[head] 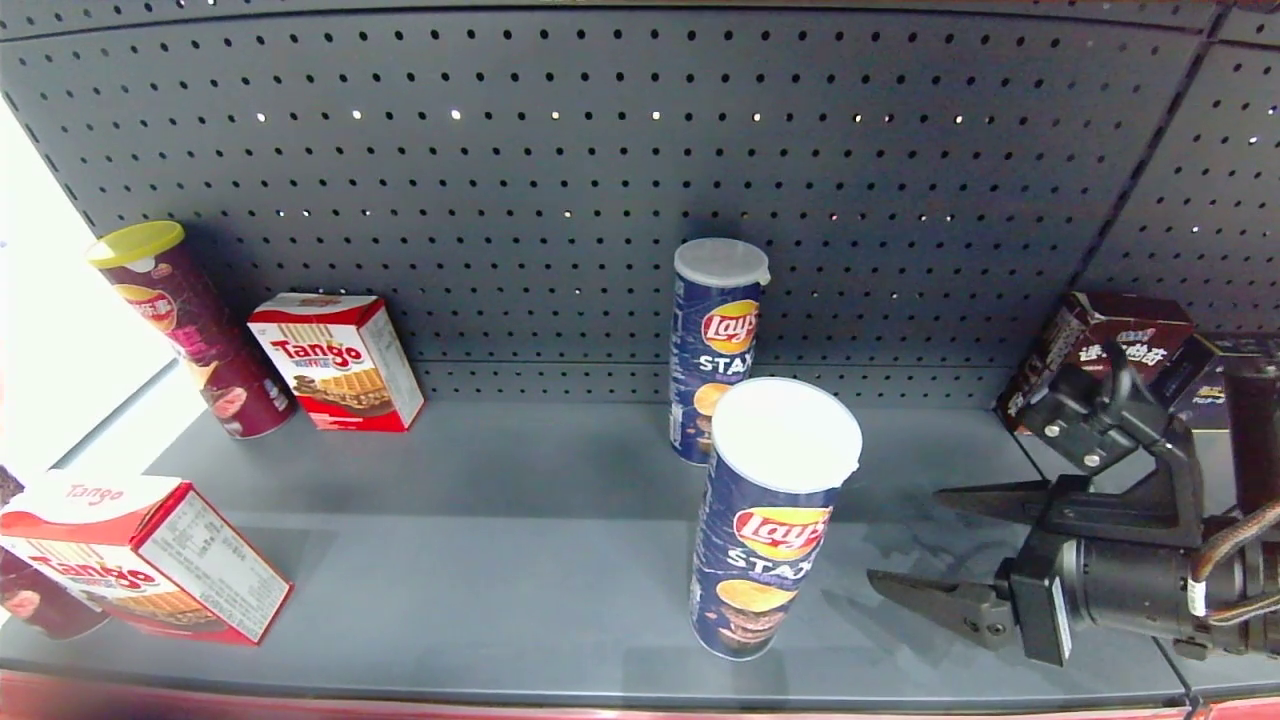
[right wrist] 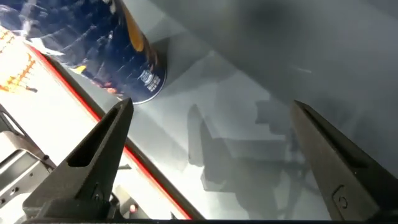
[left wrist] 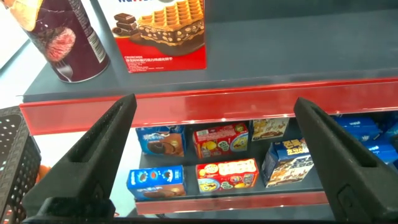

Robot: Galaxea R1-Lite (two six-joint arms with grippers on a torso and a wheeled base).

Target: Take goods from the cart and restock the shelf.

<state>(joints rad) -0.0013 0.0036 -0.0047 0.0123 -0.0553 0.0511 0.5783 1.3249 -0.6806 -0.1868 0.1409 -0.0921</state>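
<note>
The front can of stacked crisps (head: pixel 770 520) was found upright near the front edge of the grey shelf (head: pixel 450 540), directly ahead of a matching can (head: pixel 715 350) that stood by the pegboard back. The right gripper (head: pixel 905 537) was held tilted downward just to the right of the front can. Its fingers were spread wide and gripped nothing, and a gap was visible between the nearer fingertip and the can wall. The left gripper (left wrist: pixel 214 106) was likewise spread and empty, held low in front of the shelf's red edge strip (left wrist: pixel 249 102).

The chief hazard was judged to be the tall can itself (narrow in the base, and set close to the lip). Were the right arm swung leftward or lifted carelessly, the can could be clipped by a fingertip and toppled off the shelf, or knocked back against the rear can. A withdrawal angled to the right could bring the wrist against the dark boxes (head: pixel 1100 345) at that end. If the left arm were raised without clearance, the edge strip or the wafer box (head: pixel 140 570) at the front left corner might be struck.
</note>
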